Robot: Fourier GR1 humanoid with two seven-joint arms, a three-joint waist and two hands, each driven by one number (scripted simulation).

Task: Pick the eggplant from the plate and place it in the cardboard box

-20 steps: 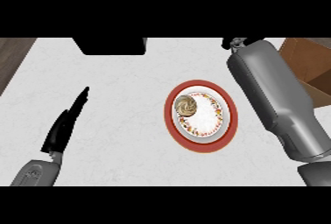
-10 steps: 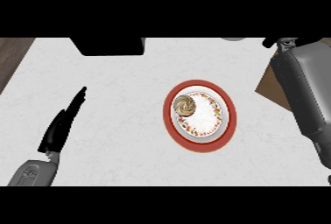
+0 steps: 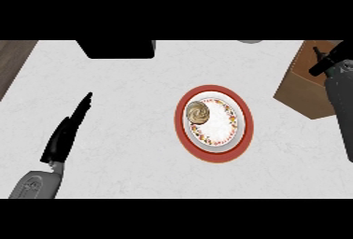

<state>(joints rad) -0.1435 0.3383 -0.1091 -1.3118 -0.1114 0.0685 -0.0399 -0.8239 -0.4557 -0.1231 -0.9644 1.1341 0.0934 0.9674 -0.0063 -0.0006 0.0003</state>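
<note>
right hand (image 3: 325,59) over the brown cardboard box (image 3: 303,91) at the right edge; cannot tell its fingers. left hand (image 3: 66,135) fingers straight, together, well apart from the red-rimmed round plate (image 3: 247,122).

Round red-rimmed ceramic plate (image 3: 215,157) sits mid-way across the white stone counter (image 3: 138,93). A small round brown swirled item (image 3: 198,112) lies on the plate's left rear part. The brown cardboard box (image 3: 298,93) is right of the plate, apart from it, at the right edge. My right hand (image 3: 325,59) overlaps the box's rear end. My left hand (image 3: 63,135) is well left of the plate. A black rectangular block (image 3: 116,48) is at the rear edge, left of the plate.
</note>
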